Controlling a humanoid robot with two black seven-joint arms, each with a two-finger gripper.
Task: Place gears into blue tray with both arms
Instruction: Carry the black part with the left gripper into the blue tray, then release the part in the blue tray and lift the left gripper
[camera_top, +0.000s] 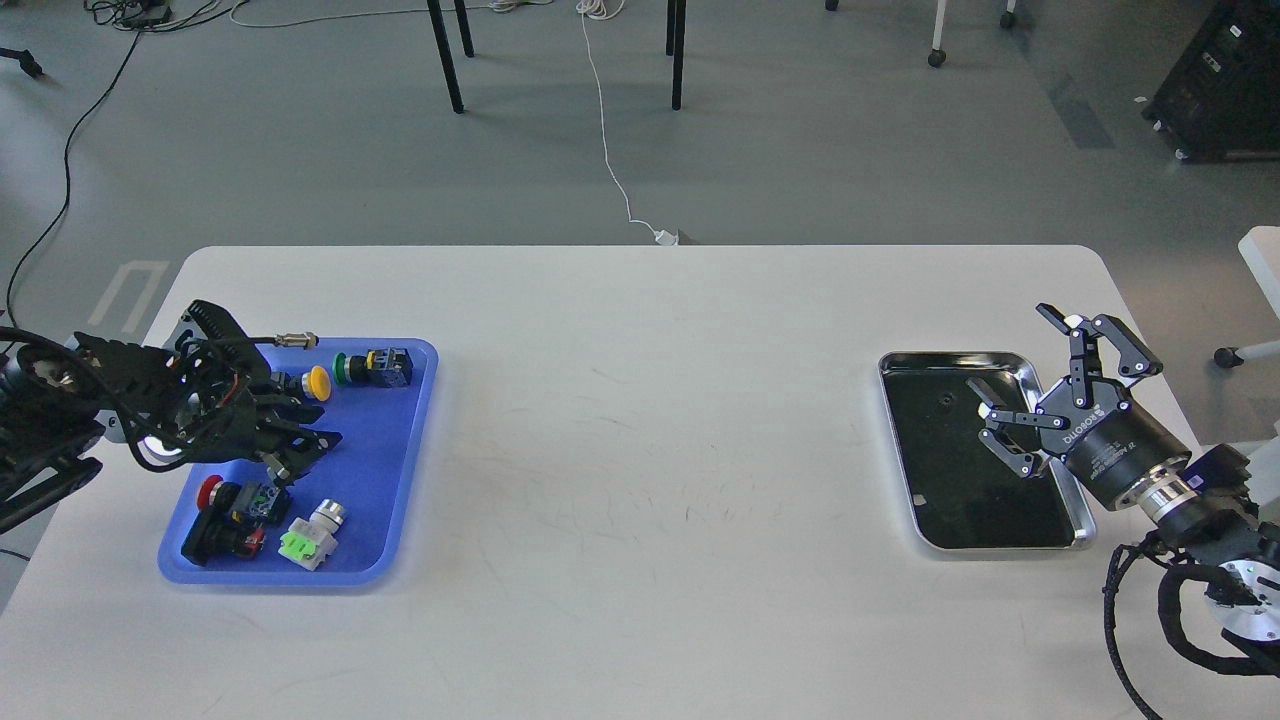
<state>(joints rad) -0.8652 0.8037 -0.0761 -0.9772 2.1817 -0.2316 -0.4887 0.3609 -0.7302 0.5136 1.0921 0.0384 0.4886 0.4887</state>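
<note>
A white table (640, 480) fills the near half of the view, with grey floor beyond its far edge. On the left side of the table lies the blue tray (395, 470). On the right side lies a silver metal tray (1083, 520) with a dark inside.

The left arm comes in from the left edge and ends over the blue tray; the left gripper (300, 450) is a dark mass there, pointing right and downward above the tray's left half, and I cannot tell whether its fingers are apart or together. The right arm comes in from the near right corner, and the right gripper (1020, 385) hangs over the right rim of the metal tray, its two fingers spread wide apart with nothing between them.

In the blue tray sit push-button switches: a yellow-capped one (312, 383) and a green-capped one (370, 367) along the far side, a red-capped one (225, 510) and a white-and-green one (312, 535) on the near side.

One tiny dark gear (944, 400) shows in the far part of the metal tray, left of the right gripper and apart from it.
</note>
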